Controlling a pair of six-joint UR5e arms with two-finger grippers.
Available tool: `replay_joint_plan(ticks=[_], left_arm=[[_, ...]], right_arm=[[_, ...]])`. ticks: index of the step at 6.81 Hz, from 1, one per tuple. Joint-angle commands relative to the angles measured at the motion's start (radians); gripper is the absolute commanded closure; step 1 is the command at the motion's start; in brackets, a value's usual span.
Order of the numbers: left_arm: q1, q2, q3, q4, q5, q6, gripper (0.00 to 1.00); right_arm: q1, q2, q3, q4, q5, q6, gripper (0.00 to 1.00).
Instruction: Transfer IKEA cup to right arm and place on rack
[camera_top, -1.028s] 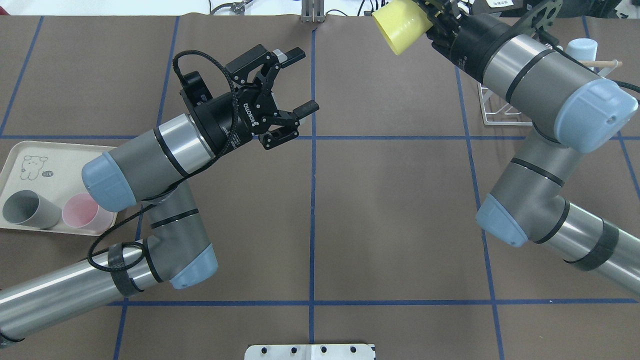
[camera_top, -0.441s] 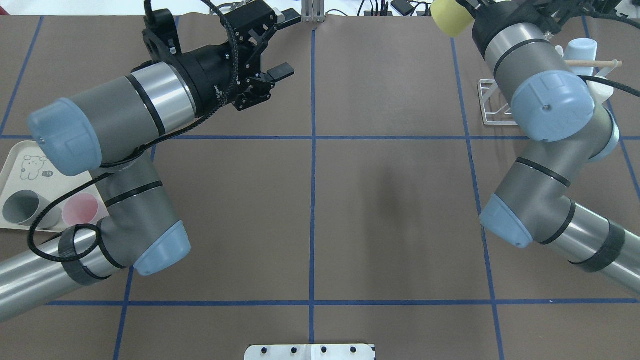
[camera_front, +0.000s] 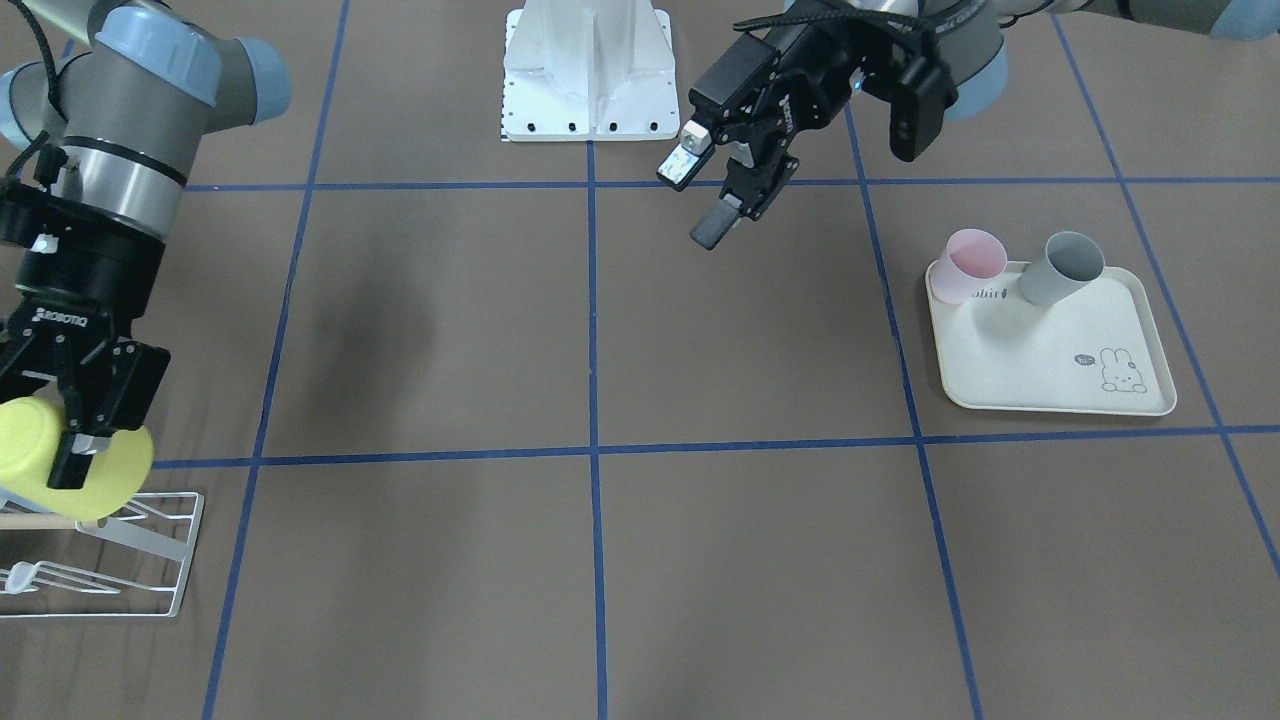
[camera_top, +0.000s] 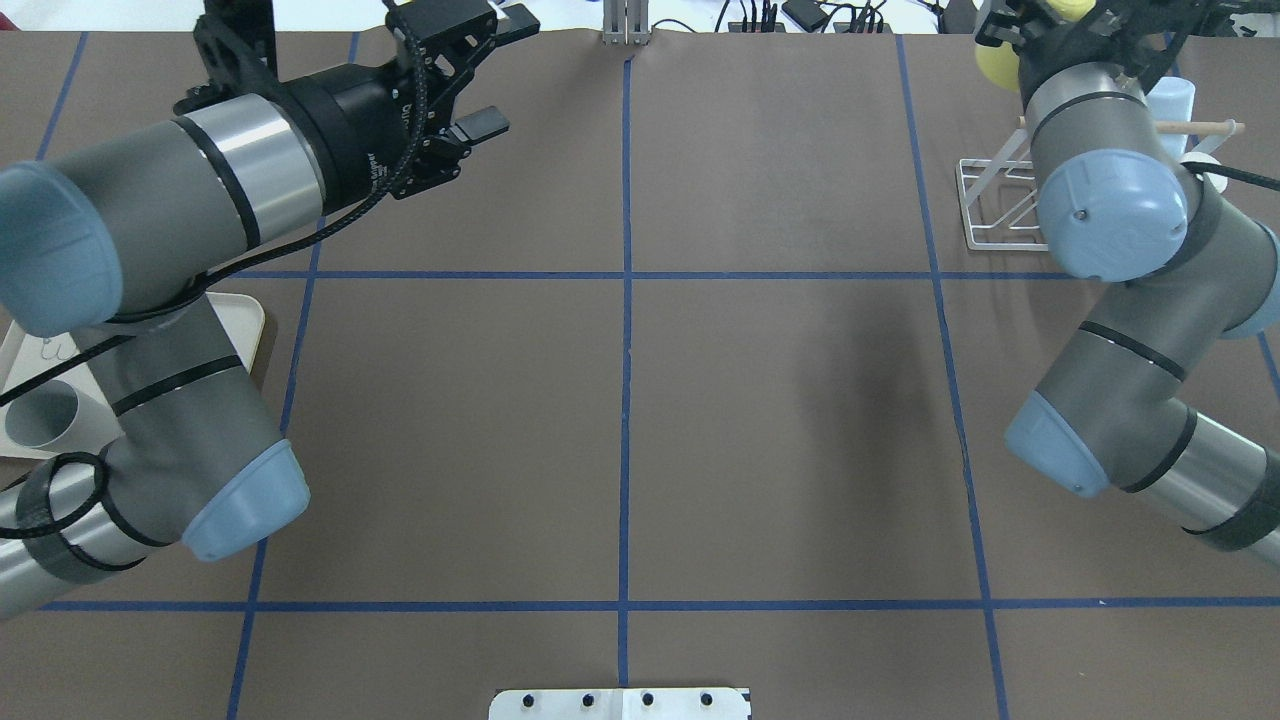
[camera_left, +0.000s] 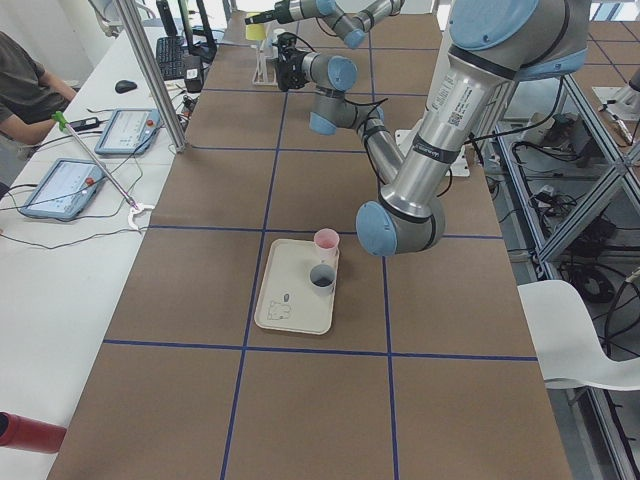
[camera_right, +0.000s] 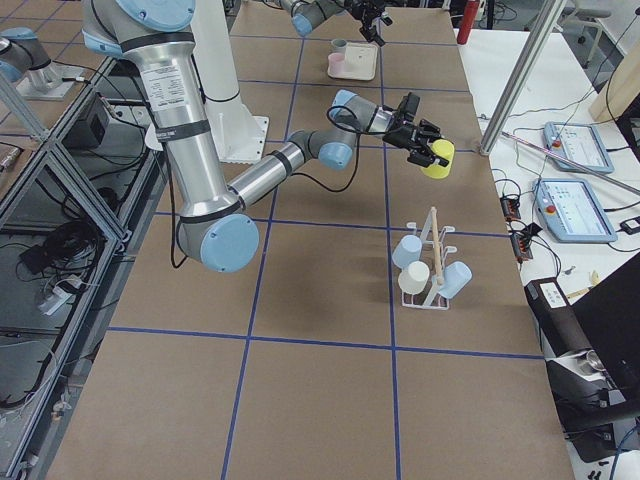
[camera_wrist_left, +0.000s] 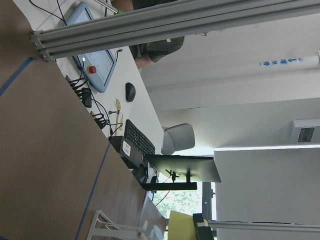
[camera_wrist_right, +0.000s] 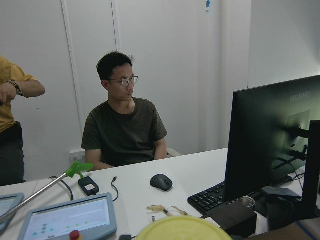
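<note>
2 hands hang over the brown worktop (camera_front: 750, 560). The right hand (camera_front: 78, 440) is clamped on the yellow IKEA cup (camera_front: 120, 462), one finger on either side, holding it in the air close by the white wire rack (camera_front: 186, 560), on no prong. 3 pale cups (camera_right: 413, 278) sit on that rack. The left hand (camera_front: 697, 195) is empty, jaws spread wide, well apart from the cup.

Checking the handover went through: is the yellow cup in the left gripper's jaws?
No, the right gripper grips the yellow cup, while the left gripper has its jaws open and empty.
</note>
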Motion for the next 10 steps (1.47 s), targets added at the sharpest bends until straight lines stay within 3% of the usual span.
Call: replay_joint_plan(ticks=[1, 2, 4, 5, 10], left_arm=[[-0.027, 0.102, -0.089, 0.102, -0.018, 0.204, 0.00], [-0.062, 0.153, -0.110, 0.102, -0.059, 0.289, 0.00], [-0.189, 0.237, -0.136, 0.102, -0.221, 0.414, 0.00], [-0.202, 0.247, -0.137, 0.100, -0.240, 0.421, 0.00], [-0.202, 0.261, -0.133, 0.100, -0.242, 0.419, 0.00]], right_arm=[[0.085, -0.062, -0.018, 0.003, 0.057, -0.159, 1.00], [0.114, -0.065, -0.038, 0.034, 0.111, -0.160, 1.00], [0.149, -0.054, -0.253, 0.324, 0.171, -0.173, 1.00], [0.160, -0.047, -0.317, 0.414, 0.185, -0.212, 1.00], [0.172, 0.036, -0.431, 0.424, 0.220, -0.214, 1.00]])
